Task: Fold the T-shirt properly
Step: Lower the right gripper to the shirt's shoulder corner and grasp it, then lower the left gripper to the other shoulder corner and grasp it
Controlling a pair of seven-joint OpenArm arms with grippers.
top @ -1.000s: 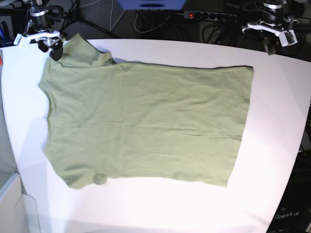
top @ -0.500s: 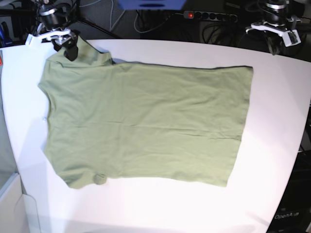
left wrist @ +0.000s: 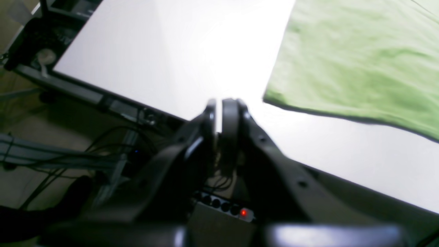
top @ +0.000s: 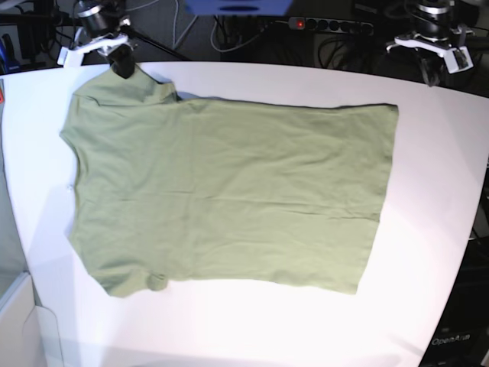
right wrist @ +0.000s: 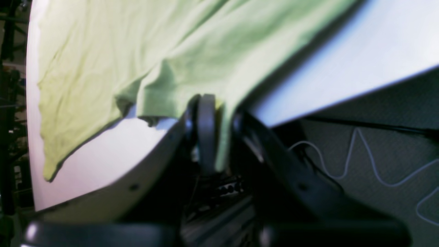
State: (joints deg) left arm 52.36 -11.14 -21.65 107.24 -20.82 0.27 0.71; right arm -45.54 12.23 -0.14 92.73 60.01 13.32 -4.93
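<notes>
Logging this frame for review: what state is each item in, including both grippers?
T-shirt: spread flat and unfolded on the table, one sleeve edge being pinched at the far corner.
Right gripper: closing on the T-shirt's sleeve edge.
Left gripper: shut, empty, above the table edge, apart from the T-shirt.
Table: white, bearing the T-shirt.
Power strip: red light on.

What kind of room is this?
Probably a robotics lab: a white table holds one green T-shirt, with a power strip and loose cables behind it.

T-shirt (top: 229, 191): soft matt green cloth, lightly creased. Table (top: 428, 229): smooth white, slight sheen.
</notes>
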